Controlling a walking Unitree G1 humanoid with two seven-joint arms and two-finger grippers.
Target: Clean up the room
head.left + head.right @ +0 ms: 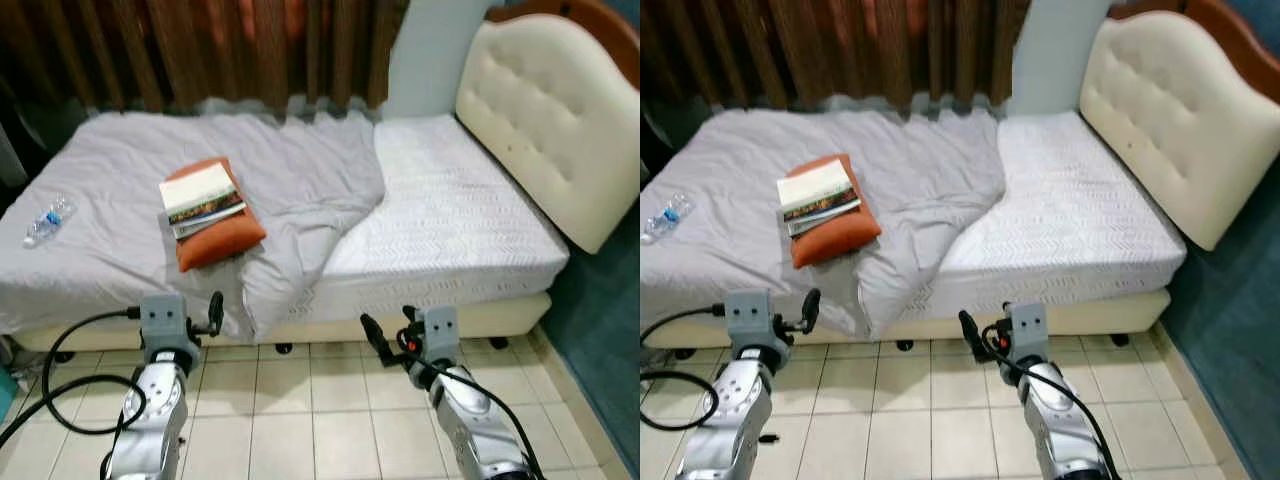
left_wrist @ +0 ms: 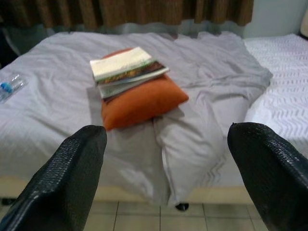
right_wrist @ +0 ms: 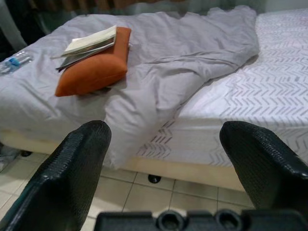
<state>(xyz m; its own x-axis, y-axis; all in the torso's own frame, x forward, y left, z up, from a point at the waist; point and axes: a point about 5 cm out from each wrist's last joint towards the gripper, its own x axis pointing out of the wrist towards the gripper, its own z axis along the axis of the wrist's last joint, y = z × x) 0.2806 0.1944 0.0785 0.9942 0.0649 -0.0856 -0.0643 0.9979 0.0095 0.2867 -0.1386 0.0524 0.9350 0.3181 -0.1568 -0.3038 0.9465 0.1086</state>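
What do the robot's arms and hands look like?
Both arms are shiny silver with a grey boxy block at each wrist. The left hand and right hand each have two long black fingers with a bumpy woven texture. Black cables loop from the left arm; red wiring shows by the right wrist.

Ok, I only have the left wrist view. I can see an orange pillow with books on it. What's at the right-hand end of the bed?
Observer: A cream tufted headboard stands at that end of the bed.
Operator: Where's the right gripper?
Observer: The right gripper is high over the tiled floor, just short of the bed's edge, fingers open.
Operator: Anything beyond the tiles?
Observer: A teal wall borders them on the robot's right.
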